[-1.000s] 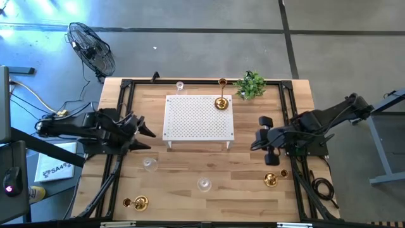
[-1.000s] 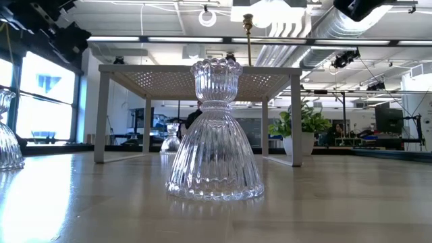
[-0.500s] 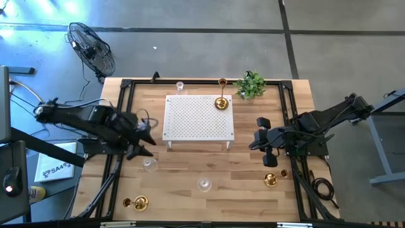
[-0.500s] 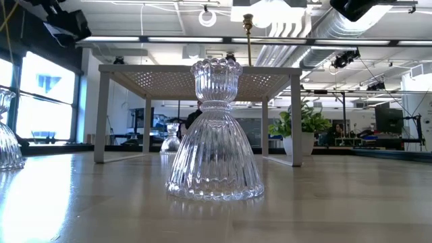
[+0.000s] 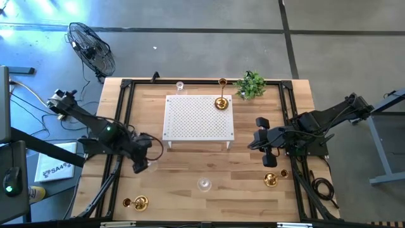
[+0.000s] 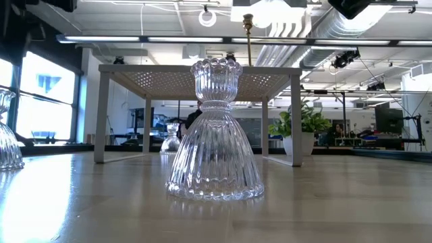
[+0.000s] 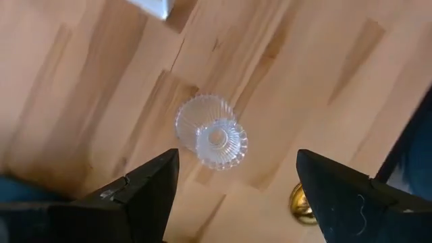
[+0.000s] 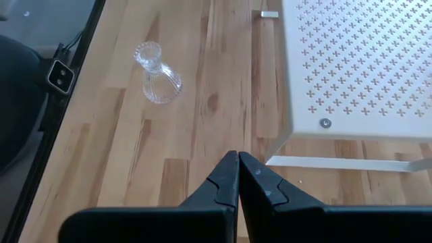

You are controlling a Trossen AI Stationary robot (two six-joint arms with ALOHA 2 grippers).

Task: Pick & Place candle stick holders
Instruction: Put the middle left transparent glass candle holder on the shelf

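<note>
My left gripper (image 5: 140, 162) points down, open, above a clear glass candle stick holder (image 7: 212, 132) that stands on its round base on the table. The holder shows between and beyond my fingers, untouched, and my gripper hides part of it in the high view. My right gripper (image 5: 261, 139) is shut and empty, right of the white perforated platform (image 5: 198, 117). A second glass holder (image 5: 204, 184) stands near the middle front and fills the low view (image 6: 214, 131). A third glass holder (image 5: 180, 86) stands at the far edge. A gold holder (image 5: 221, 101) stands on the platform's far right corner.
More gold holders stand at the near left (image 5: 139, 202) and near right (image 5: 270, 180). A small green plant (image 5: 251, 84) stands at the far right. A black frame (image 5: 124, 120) runs round the table. The platform's legs (image 6: 100, 115) stand on the table.
My left gripper has gone from beside the platform toward the table's near edge and tipped from level to pointing down, ending over the glass holder at the left. The holders have not moved.
</note>
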